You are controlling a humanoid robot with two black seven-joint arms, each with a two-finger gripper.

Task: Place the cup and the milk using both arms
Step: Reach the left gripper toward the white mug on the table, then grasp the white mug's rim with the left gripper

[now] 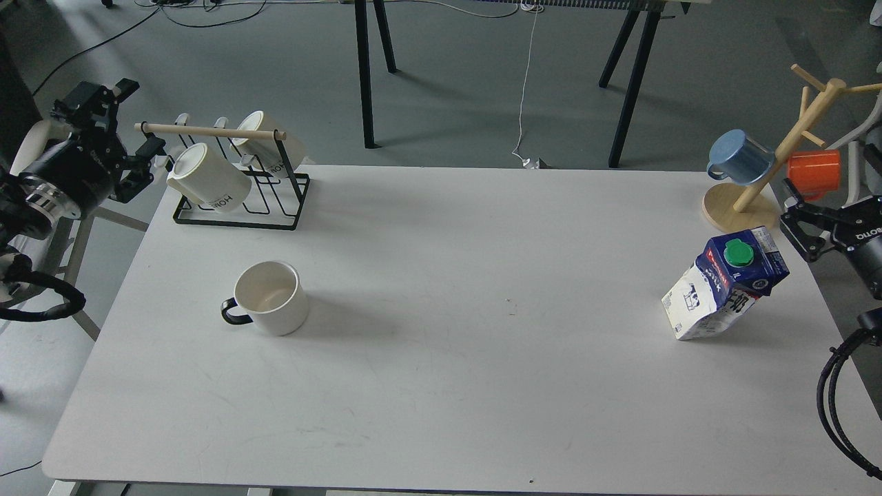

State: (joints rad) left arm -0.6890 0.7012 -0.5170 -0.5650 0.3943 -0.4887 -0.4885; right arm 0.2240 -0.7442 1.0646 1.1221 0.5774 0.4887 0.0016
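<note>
The cup [270,299] is a squat white mug with a black loop handle pointing left. It stands upright on the left half of the white table [448,331]. The milk [725,285], a white carton with a blue top and green cap, stands near the table's right edge and leans to the right in this view. My left gripper [143,118] hovers off the table's far left corner, open and empty, well behind the cup. My right gripper [790,209] is open beyond the right edge, just behind and right of the milk, not touching it.
A black wire rack [238,207] with a wooden bar holds two cream lettered mugs at the far left. A wooden mug tree [772,186] at the far right corner carries a blue mug [741,157] and an orange mug [814,172]. Table legs and cables lie on the floor behind.
</note>
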